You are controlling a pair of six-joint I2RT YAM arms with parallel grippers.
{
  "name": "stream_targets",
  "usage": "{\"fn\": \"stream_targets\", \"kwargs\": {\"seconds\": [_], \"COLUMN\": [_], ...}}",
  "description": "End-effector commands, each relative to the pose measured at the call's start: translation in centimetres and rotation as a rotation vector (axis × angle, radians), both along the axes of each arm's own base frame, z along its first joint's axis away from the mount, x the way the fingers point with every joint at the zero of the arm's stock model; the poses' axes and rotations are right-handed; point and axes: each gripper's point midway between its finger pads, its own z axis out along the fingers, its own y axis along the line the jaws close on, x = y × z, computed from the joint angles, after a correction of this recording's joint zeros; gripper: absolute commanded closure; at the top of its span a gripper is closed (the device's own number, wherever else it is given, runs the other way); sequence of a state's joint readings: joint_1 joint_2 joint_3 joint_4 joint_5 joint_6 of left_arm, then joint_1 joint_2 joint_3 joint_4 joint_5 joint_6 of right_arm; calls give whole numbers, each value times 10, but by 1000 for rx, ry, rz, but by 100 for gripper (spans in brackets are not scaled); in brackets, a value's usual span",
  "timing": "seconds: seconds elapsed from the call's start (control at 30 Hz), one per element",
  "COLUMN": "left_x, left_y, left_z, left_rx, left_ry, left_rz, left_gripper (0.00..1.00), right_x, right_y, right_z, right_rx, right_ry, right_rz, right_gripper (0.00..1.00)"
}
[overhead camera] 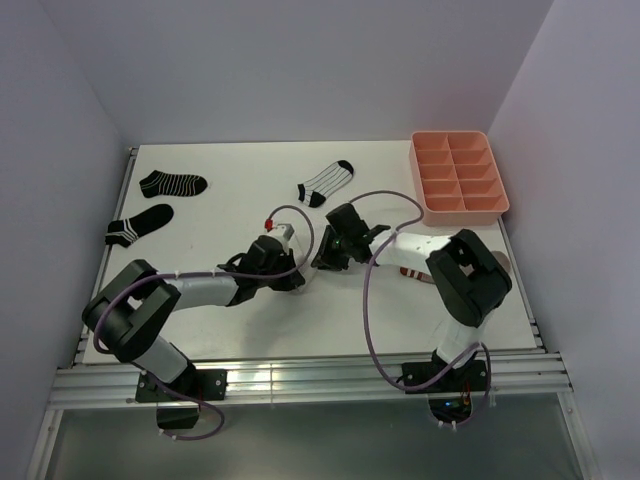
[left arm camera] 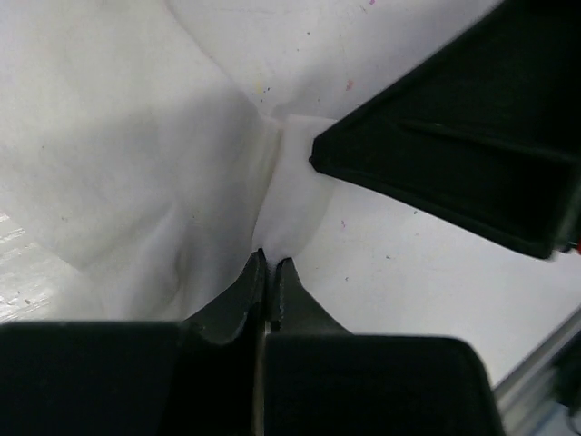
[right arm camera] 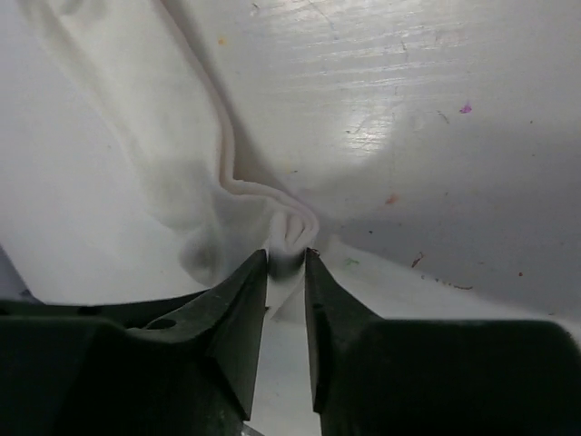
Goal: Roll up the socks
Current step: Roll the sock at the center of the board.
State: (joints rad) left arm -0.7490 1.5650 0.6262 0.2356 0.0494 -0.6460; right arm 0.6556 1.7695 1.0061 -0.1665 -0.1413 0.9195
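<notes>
Left gripper (left arm camera: 270, 265) was clenched on a fold of the plain white sock (left arm camera: 136, 163), its fingertips pressed together with the cloth pinched between them. Right gripper (right arm camera: 287, 258) faced it from the other side, jaws a narrow gap apart. A bunched ridge of the same sock sat at its tips, and I could not tell whether that ridge was pinched or loose. One right finger (left arm camera: 454, 154) showed in the left wrist view, just beside the pinched fold.

The white sock lay wrinkled on the white table (right arm camera: 436, 136), mid-table between the two grippers.

- Black white-striped sock (overhead camera: 172, 183) lay at the far left.
- Second black striped sock (overhead camera: 140, 224) lay nearer, apart from the first.
- White thin-striped sock with black toe and heel (overhead camera: 325, 182) lay at the far centre.
- Taupe sock with red-white cuff (overhead camera: 415, 272) lay partly under the right arm.
- Pink compartment tray (overhead camera: 465, 212) sat in the far right corner.
</notes>
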Motion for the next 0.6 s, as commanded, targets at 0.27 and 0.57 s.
{"fn": "stream_targets", "kwargs": {"seconds": [0.27,0.57], "left_x": [-27,-28], "left_y": [25,40], "left_z": [-18,-29], "left_rx": [-221,-303], "left_ry": [356,461], "left_rz": [93,169], "left_gripper": [100,99], "right_x": [11,2], "right_y": [9,14], "right_z": [48,23], "right_rx": [214,244], "right_ry": [-234,-183], "right_rz": [-20,-6], "right_gripper": [55,52]}}
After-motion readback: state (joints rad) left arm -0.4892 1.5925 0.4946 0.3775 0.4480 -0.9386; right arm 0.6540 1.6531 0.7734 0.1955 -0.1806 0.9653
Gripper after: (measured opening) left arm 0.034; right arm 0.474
